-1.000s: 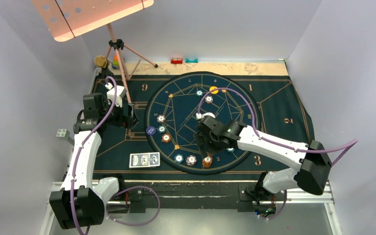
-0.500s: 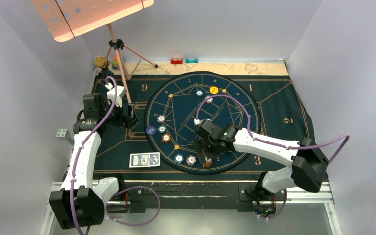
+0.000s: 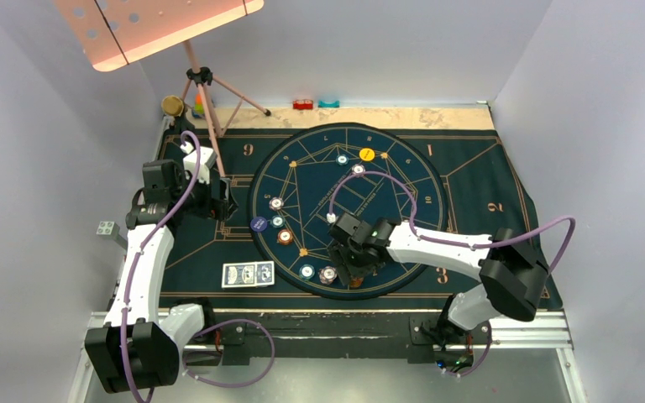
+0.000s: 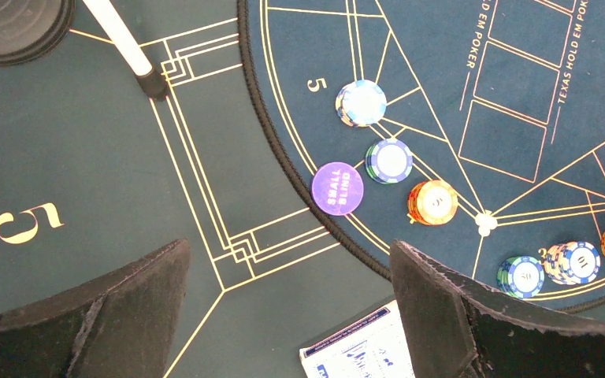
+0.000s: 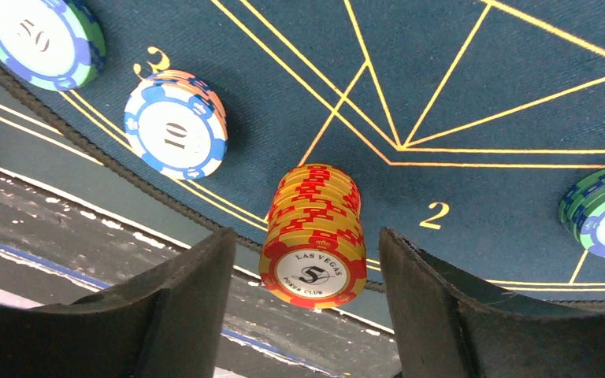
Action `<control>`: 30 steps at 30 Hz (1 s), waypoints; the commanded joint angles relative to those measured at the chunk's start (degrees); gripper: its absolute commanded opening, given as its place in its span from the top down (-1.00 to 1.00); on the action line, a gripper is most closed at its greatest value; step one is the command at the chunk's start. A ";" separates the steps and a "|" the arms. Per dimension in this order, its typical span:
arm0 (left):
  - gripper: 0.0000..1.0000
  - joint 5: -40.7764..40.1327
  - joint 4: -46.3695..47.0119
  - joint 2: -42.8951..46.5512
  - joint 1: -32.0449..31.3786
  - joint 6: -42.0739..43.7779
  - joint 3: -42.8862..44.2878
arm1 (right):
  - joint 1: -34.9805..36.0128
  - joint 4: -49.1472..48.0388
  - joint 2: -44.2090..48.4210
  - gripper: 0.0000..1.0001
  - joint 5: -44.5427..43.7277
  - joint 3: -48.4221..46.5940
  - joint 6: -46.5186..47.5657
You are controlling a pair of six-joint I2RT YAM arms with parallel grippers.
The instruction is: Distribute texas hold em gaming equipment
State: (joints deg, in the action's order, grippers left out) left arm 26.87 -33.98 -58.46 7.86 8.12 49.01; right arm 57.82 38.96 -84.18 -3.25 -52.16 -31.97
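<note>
Right wrist view: an orange chip stack (image 5: 313,236) stands at frame centre near the round mat (image 5: 480,94) edge, between the parted, untouching fingers of the right gripper (image 5: 306,244); a blue-and-white chip stack (image 5: 175,124) lies upper left. In the left wrist view, the left gripper (image 4: 289,248), spread wide and empty, hovers below a purple small-blind disc (image 4: 337,187), with playing cards (image 4: 358,350) at the bottom edge.

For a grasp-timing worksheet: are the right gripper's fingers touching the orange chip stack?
Apart. Right wrist view shows the orange chip stack inside the right gripper, a gap beside each finger.

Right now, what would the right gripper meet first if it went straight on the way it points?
The right gripper would most likely meet the orange chip stack that it straddles.
</note>
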 commanded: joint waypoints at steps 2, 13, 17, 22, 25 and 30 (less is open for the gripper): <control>-0.99 1.08 1.17 0.87 0.50 0.68 0.03 | 0.67 -0.61 -0.44 -0.29 -1.08 0.66 -0.41; -0.99 1.11 1.15 0.89 0.56 0.56 0.03 | 0.89 0.90 0.91 0.08 -1.97 -1.05 -0.34; -0.99 1.09 1.11 0.88 0.51 0.52 0.03 | 0.89 1.88 1.41 0.28 -2.41 -1.90 -0.16; -0.99 1.08 1.12 0.79 0.52 0.54 0.03 | 0.92 3.30 2.07 0.52 -3.36 -3.45 -0.04; -0.99 1.16 1.16 0.80 0.58 0.53 0.04 | 0.90 4.69 2.09 0.59 -4.31 -5.05 0.15; -0.99 1.23 1.15 0.74 0.56 0.54 0.03 | 0.59 9.20 2.45 0.64 -7.68 -9.97 1.91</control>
State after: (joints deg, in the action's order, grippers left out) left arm 26.87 -33.95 -58.46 7.86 8.14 49.01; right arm 58.50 44.12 -84.23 -6.31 -56.49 -31.73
